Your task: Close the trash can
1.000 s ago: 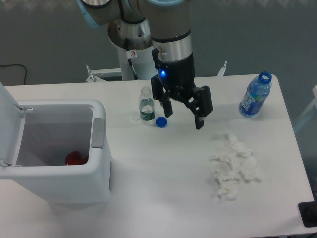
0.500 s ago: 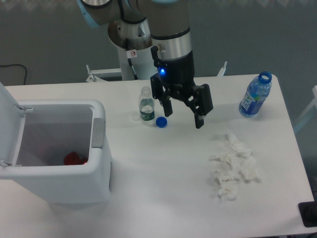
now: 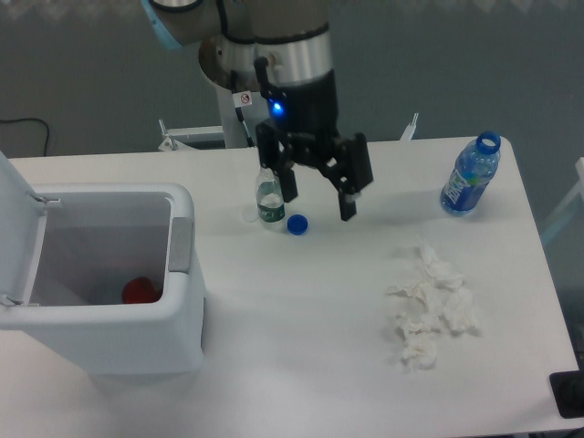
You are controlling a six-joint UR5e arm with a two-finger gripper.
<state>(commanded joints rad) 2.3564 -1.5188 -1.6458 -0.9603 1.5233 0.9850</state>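
The trash can is a big white bin at the table's left front, standing open. Its lid is tipped up on the far left side, and a grey push tab sits on its right rim. A red object lies at the bottom inside. My gripper hangs above the table at centre back, well to the right of the bin, open with nothing between its fingers.
A small clear uncapped bottle stands just left of the gripper, with a blue cap on the table beside it. A blue bottle stands at the back right. Crumpled white tissues lie right of centre.
The gripper has shifted left and slightly back, now high above the table. The red object inside the bin has not moved. The bin stays open.
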